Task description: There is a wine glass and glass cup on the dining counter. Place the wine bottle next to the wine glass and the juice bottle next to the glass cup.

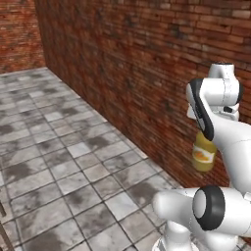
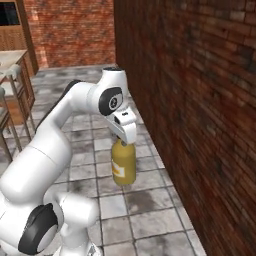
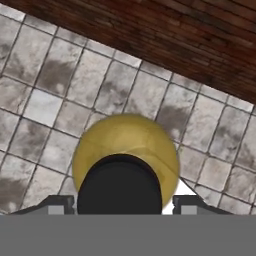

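Hand [image 2: 123,143] clamped on squat yellow-orange juice bottle [image 2: 123,167] w/ long axis upright, hanging straight below hand over tiled floor [image 2: 145,220].

Juice bottle [image 2: 123,167] hangs upright under the end effector [image 2: 123,142], clamped at its top, clear above the tiled floor [image 2: 150,210], brick wall [image 2: 200,100] close on its right in the right base view, stools [image 2: 10,100] far left behind.
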